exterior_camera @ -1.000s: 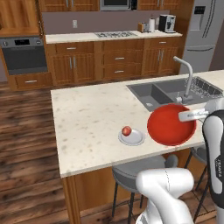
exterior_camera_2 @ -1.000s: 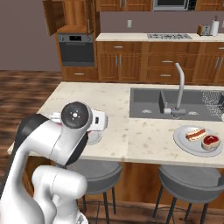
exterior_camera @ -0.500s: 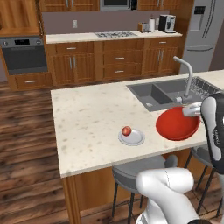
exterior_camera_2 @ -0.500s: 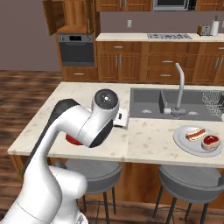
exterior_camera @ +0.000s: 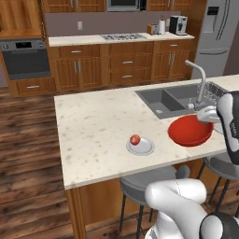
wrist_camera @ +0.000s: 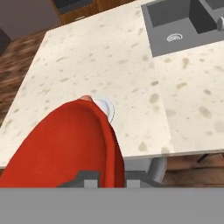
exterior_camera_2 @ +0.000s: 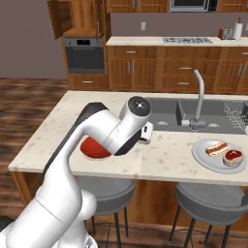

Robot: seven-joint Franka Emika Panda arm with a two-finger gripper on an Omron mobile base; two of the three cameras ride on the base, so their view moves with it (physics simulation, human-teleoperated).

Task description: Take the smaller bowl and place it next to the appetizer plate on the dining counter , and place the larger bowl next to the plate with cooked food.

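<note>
The step in hand is delivery of the smaller bowl [exterior_camera: 190, 130] to the appetizer plate [exterior_camera: 140, 146] on the dining counter [exterior_camera: 93, 126]. The gripper [exterior_camera: 203, 115] is closed on the far rim of the smaller bowl, with the rim pinched between its fingers; in the hand view the red wall of the bowl runs up from the finger tips and hides part of the plate behind it. The bowl is held well above the front edge of the counter, on the robot's side of the appetizer plate. It hangs in the air near the plate, not yet standing on the counter. The plate carries one small red fruit [exterior_camera: 135, 139] and lies close to the front edge, roughly midway along it. The plate with cooked food [exterior_camera_2: 221, 154] lies toward the right end of the front edge, past the tap [exterior_camera_2: 198, 99]. The next move likely calls for a short shift toward the appetizer plate, a level set-down clear of the counter's front edge, and only then release of the rim. A tilted release risks the bowl rocking or sliding off the edge. The second bowl remains to be placed.
</note>
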